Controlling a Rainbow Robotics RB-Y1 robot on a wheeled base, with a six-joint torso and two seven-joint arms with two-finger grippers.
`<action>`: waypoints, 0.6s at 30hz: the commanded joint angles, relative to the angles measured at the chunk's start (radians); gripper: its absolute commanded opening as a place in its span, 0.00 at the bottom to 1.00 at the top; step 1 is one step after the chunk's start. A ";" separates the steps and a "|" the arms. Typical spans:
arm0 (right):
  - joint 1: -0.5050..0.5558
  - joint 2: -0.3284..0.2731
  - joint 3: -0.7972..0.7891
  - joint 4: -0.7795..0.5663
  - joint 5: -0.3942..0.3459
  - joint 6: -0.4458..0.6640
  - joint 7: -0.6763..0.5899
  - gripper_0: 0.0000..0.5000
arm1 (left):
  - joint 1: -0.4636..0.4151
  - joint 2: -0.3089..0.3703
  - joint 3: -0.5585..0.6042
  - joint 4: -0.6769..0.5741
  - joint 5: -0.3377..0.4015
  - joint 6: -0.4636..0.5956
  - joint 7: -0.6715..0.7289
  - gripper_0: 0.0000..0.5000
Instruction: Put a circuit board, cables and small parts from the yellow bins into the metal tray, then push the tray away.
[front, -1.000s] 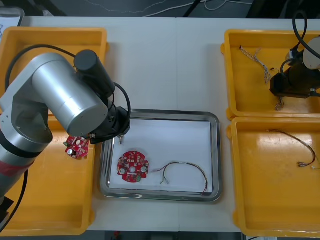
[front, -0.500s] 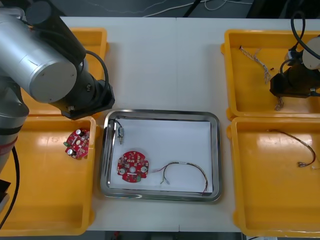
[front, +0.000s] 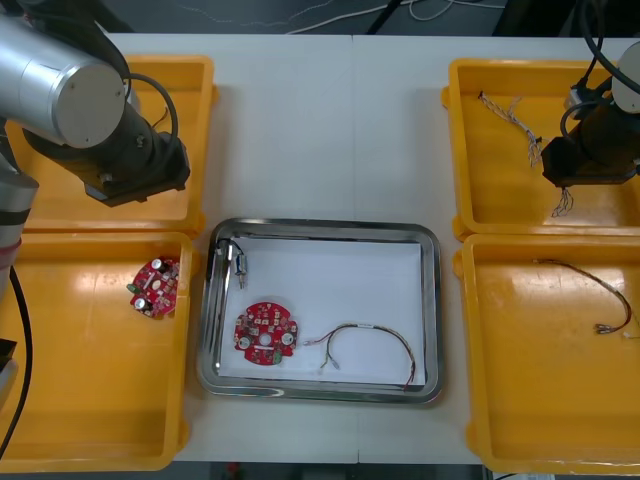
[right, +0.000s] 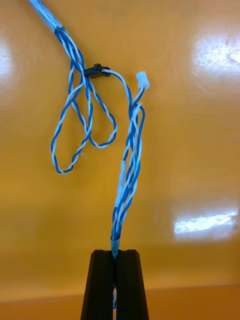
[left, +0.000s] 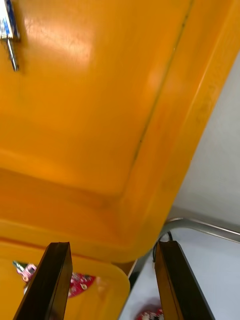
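**A:** Where is the right gripper (right: 115, 254)?

**B:** Over the far right bin (front: 500, 200). It is pinched shut on the middle of the blue-white cable (right: 125, 175), and the cable's loops spread out beyond the fingertips over the bin floor.

**A:** And the left gripper (left: 112, 246)?

**B:** Above the near right corner of the far left bin (front: 190, 130). Its fingers are wide apart and hold nothing.

**A:** What lies in the tray (front: 432, 300)?

**B:** A board (front: 266, 333) at the near left and a dark cable (front: 370, 340) curled just to its right. A small part (front: 240, 262) is in the far left corner. The tray sits on the tabletop (front: 340, 130) between the bins.

**A:** What is in the near bins?

**B:** A second board (front: 155, 287) lies in the near left bin (front: 90, 420). A thin cable (front: 590, 285) lies in the near right bin (front: 540, 400).
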 joint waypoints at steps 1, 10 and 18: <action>-0.030 -0.053 -0.067 -0.088 0.010 0.060 0.046 0.00 | -0.060 0.019 0.045 0.069 -0.073 -0.055 -0.086 0.98; -0.030 -0.093 -0.127 -0.212 0.036 0.210 0.065 0.00 | -0.066 0.019 0.098 0.155 -0.148 -0.142 -0.175 0.98; -0.025 -0.114 -0.160 -0.324 0.030 0.309 0.125 0.00 | -0.073 0.021 0.144 0.161 -0.232 -0.173 -0.249 0.98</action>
